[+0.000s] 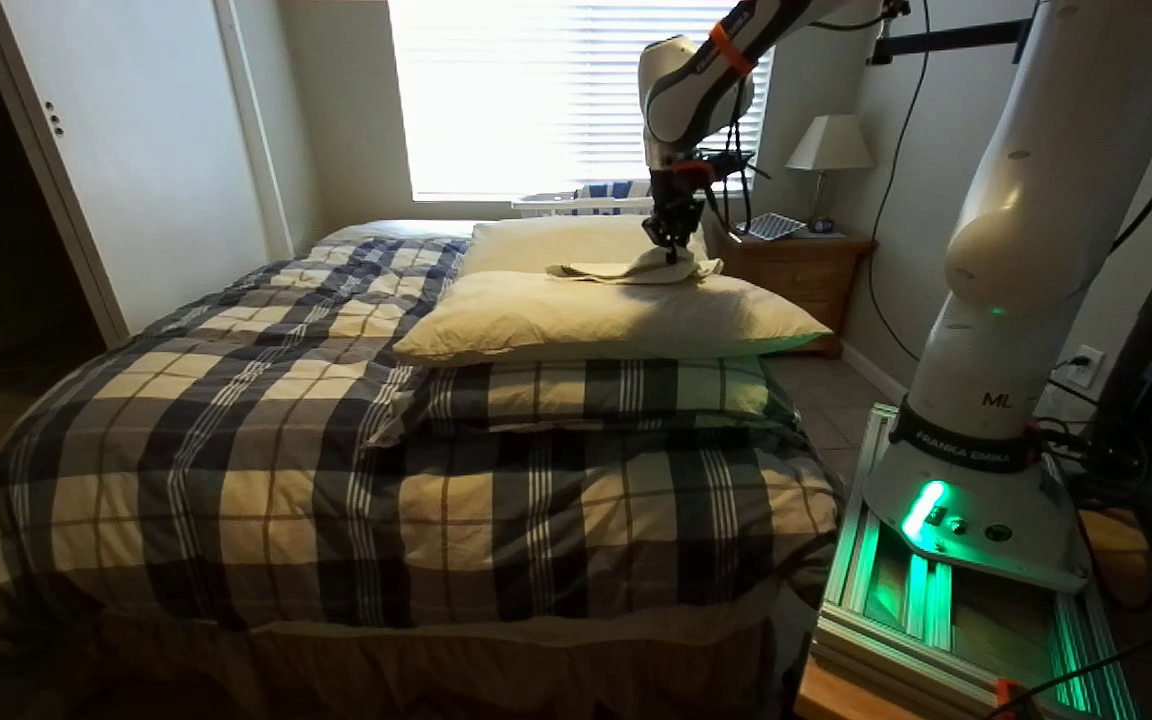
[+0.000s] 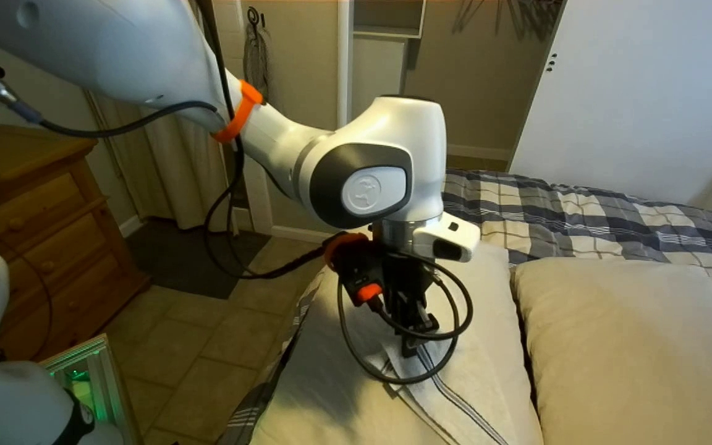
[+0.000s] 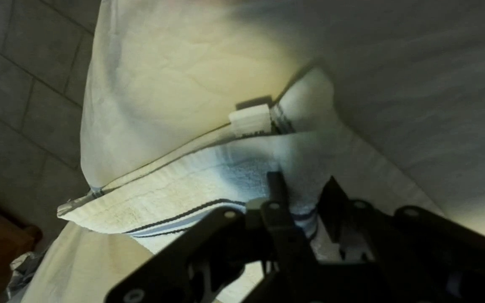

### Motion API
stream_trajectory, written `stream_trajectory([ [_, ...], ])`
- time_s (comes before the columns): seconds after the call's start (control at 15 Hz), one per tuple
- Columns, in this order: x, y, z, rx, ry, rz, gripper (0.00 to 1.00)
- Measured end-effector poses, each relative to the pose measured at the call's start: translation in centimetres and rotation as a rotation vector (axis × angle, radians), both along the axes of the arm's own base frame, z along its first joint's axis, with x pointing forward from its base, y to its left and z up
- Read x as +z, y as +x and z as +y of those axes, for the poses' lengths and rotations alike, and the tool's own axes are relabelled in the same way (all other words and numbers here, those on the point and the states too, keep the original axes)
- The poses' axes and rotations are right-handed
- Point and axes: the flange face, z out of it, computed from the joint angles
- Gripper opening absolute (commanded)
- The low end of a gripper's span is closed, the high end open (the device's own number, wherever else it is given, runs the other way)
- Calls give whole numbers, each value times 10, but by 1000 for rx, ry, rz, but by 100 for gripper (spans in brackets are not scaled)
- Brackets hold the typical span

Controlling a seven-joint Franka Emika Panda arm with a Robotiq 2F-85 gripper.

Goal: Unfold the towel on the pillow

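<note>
Over the plaid bedcover (image 1: 286,440), the near cream pillow (image 1: 576,322) bears the folded towel (image 1: 616,271), near whose right end the jaws stand narrowly apart, whether pinching it I cannot tell, so securing a hold seems in hand, the next move probably calling for drawing the top layer open.

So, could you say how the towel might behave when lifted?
The towel should be floppy, since its edge bends in soft curves. It's probably light, as its layers look thin. Its fuzzy face may resist slipping on the pillow.
</note>
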Motion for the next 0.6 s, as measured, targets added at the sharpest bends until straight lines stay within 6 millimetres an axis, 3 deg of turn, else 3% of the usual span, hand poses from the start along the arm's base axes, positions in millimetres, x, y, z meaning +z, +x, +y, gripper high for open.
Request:
stream_trajectory([
  [0.07,1,1,0,0,-1,-3,0],
  [0.6,9,4,-9,2,-22,-59,1],
])
